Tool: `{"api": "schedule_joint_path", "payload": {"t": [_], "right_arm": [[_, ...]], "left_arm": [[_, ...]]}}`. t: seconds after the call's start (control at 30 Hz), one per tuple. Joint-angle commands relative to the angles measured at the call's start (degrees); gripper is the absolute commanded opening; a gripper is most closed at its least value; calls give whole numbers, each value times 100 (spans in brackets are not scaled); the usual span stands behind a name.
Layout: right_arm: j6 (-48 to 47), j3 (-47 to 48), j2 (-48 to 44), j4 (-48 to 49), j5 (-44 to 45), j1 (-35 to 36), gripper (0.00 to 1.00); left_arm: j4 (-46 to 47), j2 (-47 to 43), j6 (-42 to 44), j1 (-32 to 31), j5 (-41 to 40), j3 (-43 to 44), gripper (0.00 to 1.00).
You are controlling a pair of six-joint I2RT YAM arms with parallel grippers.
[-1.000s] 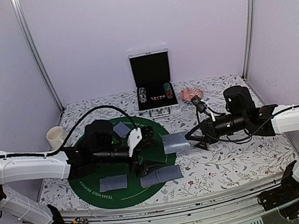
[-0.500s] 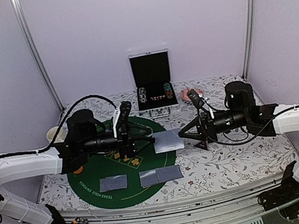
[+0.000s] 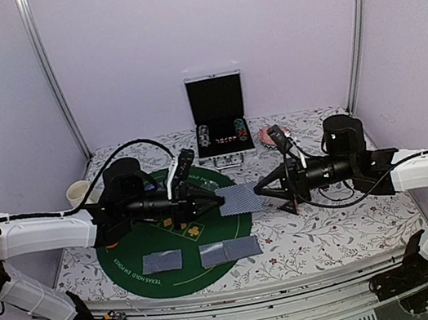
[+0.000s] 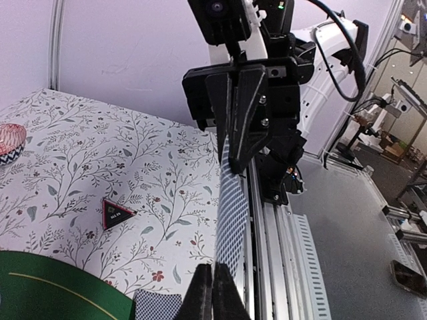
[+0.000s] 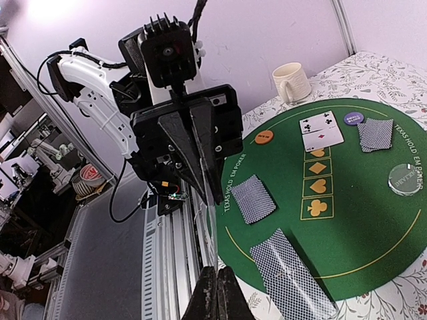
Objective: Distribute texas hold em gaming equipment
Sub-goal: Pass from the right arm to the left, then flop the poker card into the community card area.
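- Left pincer point(image 3: 218, 201) and right pincer point(image 3: 259, 190), both mine, are clamping shut on one blue-backed card point(image 3: 240, 199), each gripping an opposite edge.
- That card is hanging in the air between them, over the right rim of the green mat point(image 3: 131, 253).
- More face-down cards point(image 3: 230, 249) are lying on the mat's near side.
- Off the mat, a black triangular marker point(image 4: 117, 214) is sitting on the floral tablecloth point(image 3: 334, 230).

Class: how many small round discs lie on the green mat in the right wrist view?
3: an orange disc near the mat edge, a dark blue disc beside the face-up cards, a pale disc near the picture's right border. More may be hidden.
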Motion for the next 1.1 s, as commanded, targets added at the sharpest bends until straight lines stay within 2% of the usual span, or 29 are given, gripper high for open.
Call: {"api": "schedule_joint_path", "payload": {"t": [0.0,0.03,0.1,0.13,0.17,0.33,0.43,0.63,0.8,0.97,1.07], "right_arm": [[-68,128,-166,104,106,49,3],[-69,96,-208,45,315,43,10],[-94,24,-296,-107,758,5,42],[-102,-13,-343,-177,866,-41,55],[-97,-60,-400,-216,921,-84,63],[-118,-308,-628,-228,1007,-179,84],[-197,-330,-631,-227,1015,-200,87],[-367,-365,-695,-297,894,-229,89],[-458,-540,-832,-298,948,-291,90],[-469,-644,-918,-298,978,-328,91],[-472,-630,-919,-316,957,-343,91]], "left_arm": [[5,-166,353,-24,-98,4,0],[-301,-274,552,-23,-436,6,0],[-986,-533,1169,-13,-1364,35,0],[-1306,-673,1724,2,-1959,29,0],[-1567,-788,2225,8,-2537,-7,0],[-2049,-808,5120,98,-5261,-259,0],[-1939,-345,6162,490,-5708,-389,0],[-1380,446,7139,1320,-5309,-491,0],[-1326,771,7509,1365,-5004,-589,0],[-1187,1060,7660,1376,-5017,-795,0],[-1457,1244,7724,1366,-5130,-790,0]]}}
